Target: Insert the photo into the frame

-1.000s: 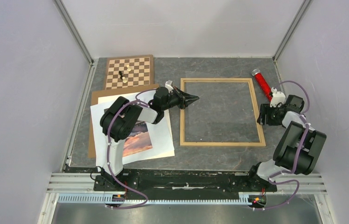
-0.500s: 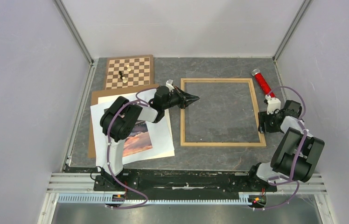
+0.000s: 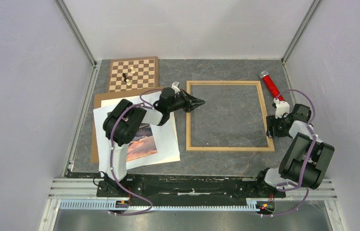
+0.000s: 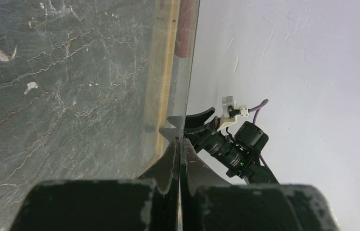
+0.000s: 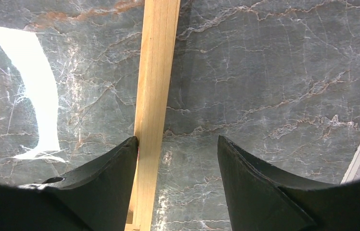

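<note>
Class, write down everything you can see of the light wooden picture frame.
The frame is a rectangle of thin, pale wood strips, lying flat on the dark marbled table, right of centre. Nothing fills it; the table shows through. The shut left gripper points over its left strip near the far corner; the open right gripper straddles its right strip, one fingertip at the wood's edge.

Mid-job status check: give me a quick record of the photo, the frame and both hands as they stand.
photo: lying on white sheets, left of the frame, partly under the left arm
frame: flat on the table, no photo in it
left hand: shut, holding a thin clear sheet by its edge, over the frame's left rail
right hand: open, over the frame's right rail
task: photo not yet in
</note>
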